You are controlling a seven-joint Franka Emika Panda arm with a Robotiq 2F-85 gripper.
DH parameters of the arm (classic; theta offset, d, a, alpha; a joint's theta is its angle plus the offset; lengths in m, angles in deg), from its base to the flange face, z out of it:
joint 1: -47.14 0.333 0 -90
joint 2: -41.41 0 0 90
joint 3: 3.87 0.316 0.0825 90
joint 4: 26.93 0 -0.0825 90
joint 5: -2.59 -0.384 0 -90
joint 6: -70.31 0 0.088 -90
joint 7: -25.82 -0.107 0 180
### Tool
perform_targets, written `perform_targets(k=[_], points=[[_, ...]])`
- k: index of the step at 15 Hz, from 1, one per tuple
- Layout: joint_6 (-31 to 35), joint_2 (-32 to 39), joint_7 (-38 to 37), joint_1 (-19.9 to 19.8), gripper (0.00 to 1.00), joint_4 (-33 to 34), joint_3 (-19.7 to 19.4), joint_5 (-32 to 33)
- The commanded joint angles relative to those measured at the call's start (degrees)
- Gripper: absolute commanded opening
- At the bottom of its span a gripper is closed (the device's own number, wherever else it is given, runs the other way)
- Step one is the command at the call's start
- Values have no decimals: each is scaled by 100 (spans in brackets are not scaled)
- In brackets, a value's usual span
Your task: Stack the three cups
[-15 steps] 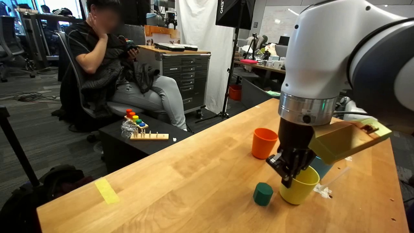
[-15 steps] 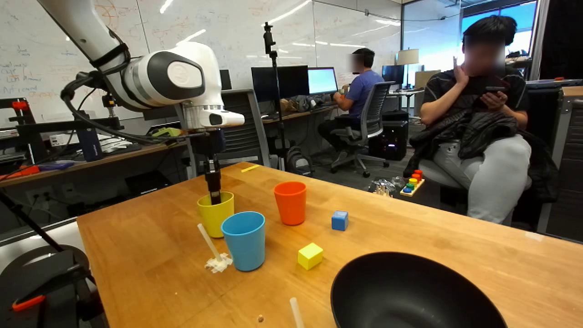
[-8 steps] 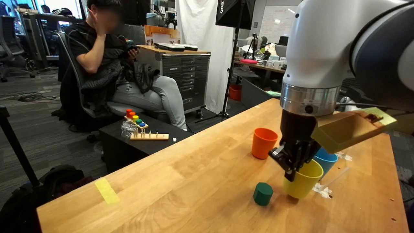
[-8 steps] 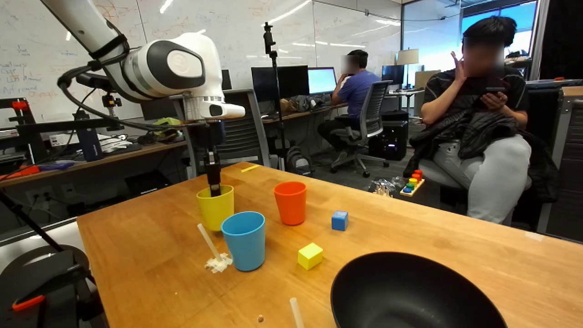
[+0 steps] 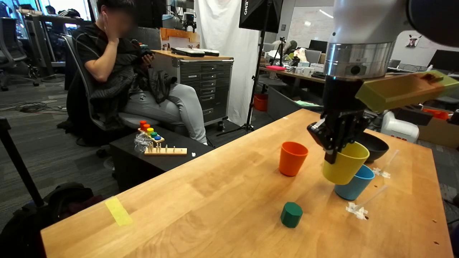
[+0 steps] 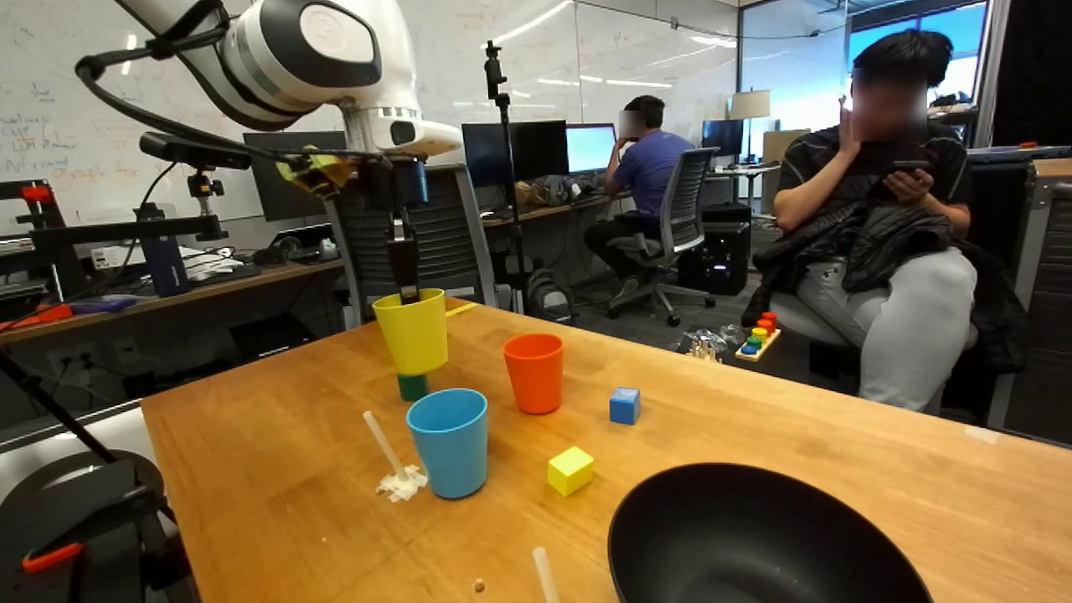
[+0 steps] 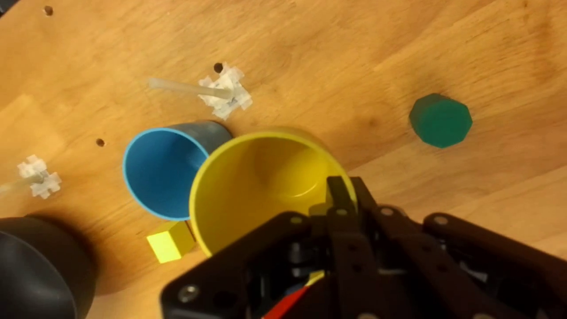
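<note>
My gripper [image 5: 332,154] is shut on the near wall of the yellow cup [image 5: 345,166], one finger inside and one outside the rim, as the wrist view shows [image 7: 352,186]. The yellow cup [image 6: 413,339] hangs above the table, slightly tilted, in both exterior views. The light blue cup [image 6: 450,444] stands upright on the table, open end up; in the wrist view it [image 7: 164,173] shows beside the yellow cup [image 7: 257,181]. The orange cup [image 5: 292,159] stands upright apart from both; in the wrist view only a red-orange strip [image 7: 285,305] shows behind the gripper.
A green block [image 5: 291,215] stands on the table. A yellow cube [image 6: 570,471] and a blue cube [image 6: 625,405] lie near the light blue and orange cups. A black bowl [image 6: 754,536] sits beyond them. A straw [image 7: 190,87] taped to the table sticks up beside the light blue cup.
The gripper has lifted the yellow cup off the table and carried it up and toward the light blue cup. The light blue and orange cups have not moved. The green block has not moved either.
</note>
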Motion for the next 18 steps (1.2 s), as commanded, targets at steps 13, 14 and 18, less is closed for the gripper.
perform_targets(k=[13, 14, 18], points=[[-200, -630, -141, -705, 1, -439, -415, -62], [-147, -631, -103, -730, 1, -455, -428, -78], [-43, -582, -103, -770, 1, -490, -439, -48]])
